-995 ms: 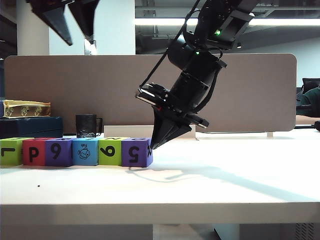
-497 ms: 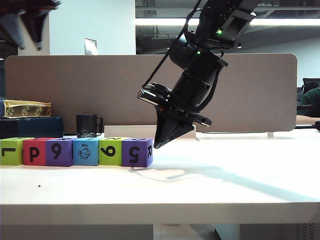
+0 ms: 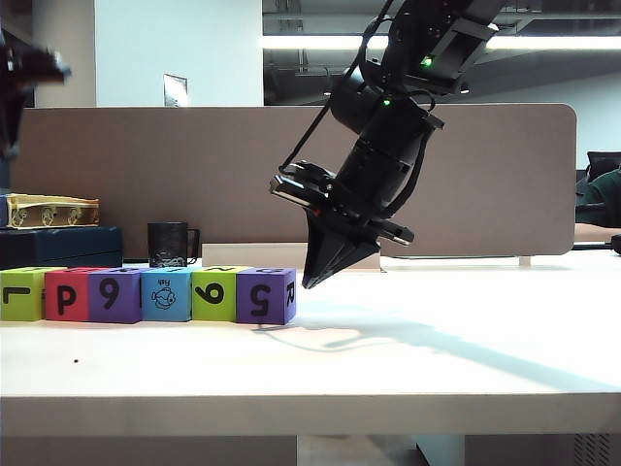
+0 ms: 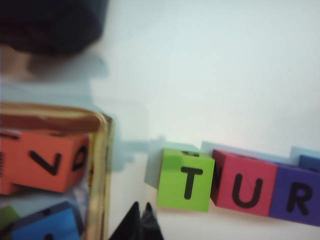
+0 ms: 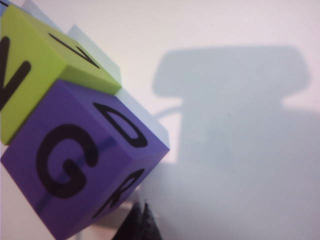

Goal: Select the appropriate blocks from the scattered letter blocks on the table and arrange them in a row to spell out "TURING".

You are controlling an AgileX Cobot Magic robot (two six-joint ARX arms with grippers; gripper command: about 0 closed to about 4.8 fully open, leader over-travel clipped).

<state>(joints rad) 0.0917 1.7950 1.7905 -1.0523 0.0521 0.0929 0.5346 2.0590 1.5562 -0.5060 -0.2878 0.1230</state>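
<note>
Apparently finishing, the right gripper (image 3: 312, 282), jaws together and empty, is hovering beside the purple G block (image 3: 265, 296); the left gripper (image 4: 140, 216), likewise pinched together, is hanging near the green T block (image 4: 185, 179). The left one is swinging sideways and down; the right one is staying almost still.

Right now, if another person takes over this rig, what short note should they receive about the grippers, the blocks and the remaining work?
Left gripper: shut, empty, raised at the left end of the row, near the gold tray.
Right gripper: shut, empty, just above the table beside the purple G block.
Blocks: six sit in one tight row at the left side of the table. The wrist views show T, U, R at one end and N, G at the other.
Done: the row looks complete.
Left: check the blue fish block's top letter, then retract both arms.
</note>
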